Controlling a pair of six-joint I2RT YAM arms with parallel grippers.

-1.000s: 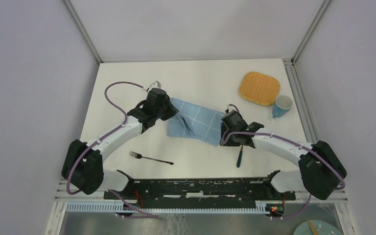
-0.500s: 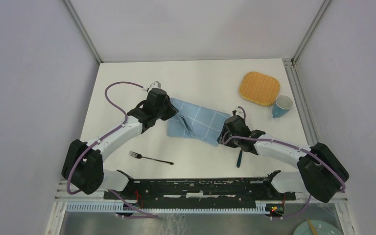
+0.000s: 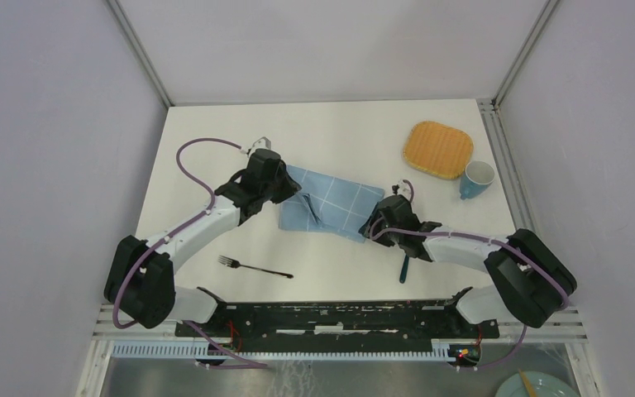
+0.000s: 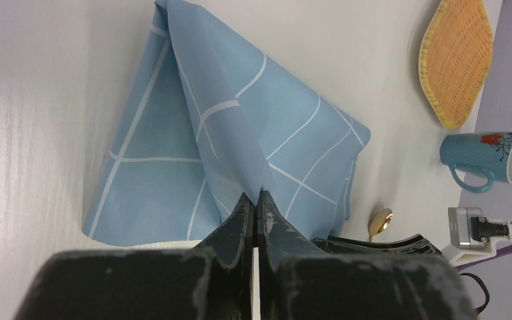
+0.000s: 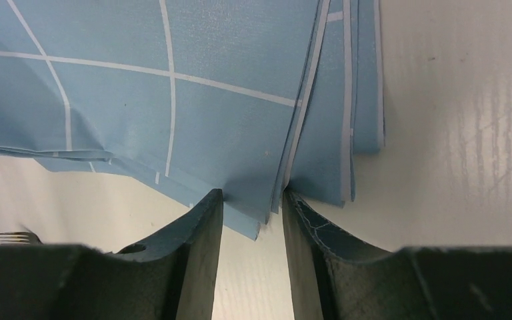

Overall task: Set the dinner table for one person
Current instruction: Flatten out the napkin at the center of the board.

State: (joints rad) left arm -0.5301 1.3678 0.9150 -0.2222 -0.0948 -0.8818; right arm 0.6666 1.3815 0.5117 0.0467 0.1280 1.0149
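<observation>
1. Top external view: the dinner table [image 3: 215, 157] is filling the middle of the view, white and bare along its far edge. A blue checked cloth [image 3: 339, 203] is lying at the table's centre. The left arm [image 3: 207, 222] is reaching to the cloth's left edge, and the right arm [image 3: 463, 246] is reaching to its near right corner. From here I cannot tell how either arm's jaws are standing. A fork [image 3: 255, 267] is lying near the near edge, left of centre. A dark handle [image 3: 403, 266] is sticking out from under the right arm toward the near edge. An orange woven mat [image 3: 438, 149] is sitting toward the far right corner, with a blue mug [image 3: 477, 178] just beside it at the right edge.

2. Left wrist view: the left jaws are pressed together, pinching a raised fold of the cloth [image 4: 227, 127] and pulling it into a tent above the table [image 4: 33, 100]. A gold spoon bowl [image 4: 379, 222] is showing just past the cloth's edge.

3. Right wrist view: the right jaws are standing spread, and their fingers [image 5: 197, 260] are flanking the cloth's layered corner [image 5: 267, 200], which is reaching into the gap unpinched. Fork tines [image 5: 15, 236] are peeking in at the left.
</observation>
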